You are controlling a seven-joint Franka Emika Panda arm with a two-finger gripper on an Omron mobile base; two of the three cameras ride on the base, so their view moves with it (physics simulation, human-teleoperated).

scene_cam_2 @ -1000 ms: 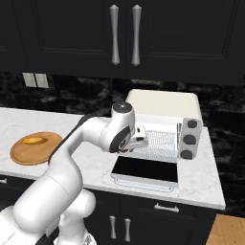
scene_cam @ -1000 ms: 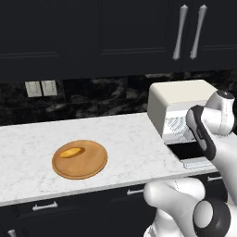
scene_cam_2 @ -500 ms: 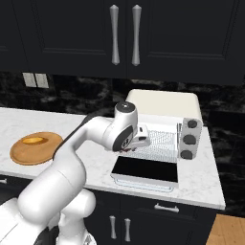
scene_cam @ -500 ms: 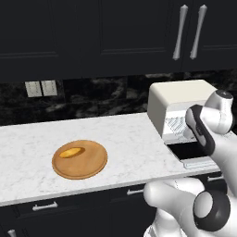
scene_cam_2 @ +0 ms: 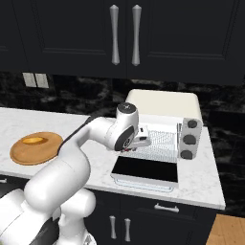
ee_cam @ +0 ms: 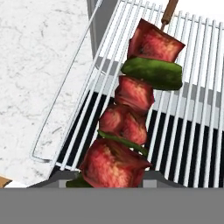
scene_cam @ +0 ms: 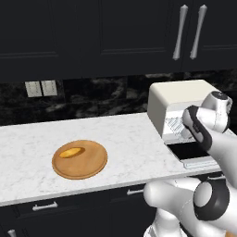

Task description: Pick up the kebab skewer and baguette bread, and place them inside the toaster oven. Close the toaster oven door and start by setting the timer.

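Observation:
The kebab skewer (ee_cam: 135,105), with red meat and green pepper chunks, hangs just above the wire rack (ee_cam: 192,109) of the toaster oven (scene_cam_2: 165,103). My gripper (scene_cam_2: 143,140) is shut on it at the oven's open mouth. The toaster oven door (scene_cam_2: 146,171) lies folded down flat, its dark glass facing up. Two or three dark knobs (scene_cam_2: 190,139) line the oven's right side. The golden baguette bread (scene_cam: 72,152) rests on a round wooden board (scene_cam: 79,159) far to the left on the counter. In the left base view my wrist covers the fingers.
White marble counter (scene_cam: 125,139) runs between the board and the oven. Dark upper cabinets with silver handles (scene_cam_2: 124,33) hang above. A wall outlet (scene_cam: 40,88) sits on the black backsplash. The counter's front edge is just under the open door.
My hand has edged a little further toward the oven's rack with the skewer in it. The baguette and board have not moved.

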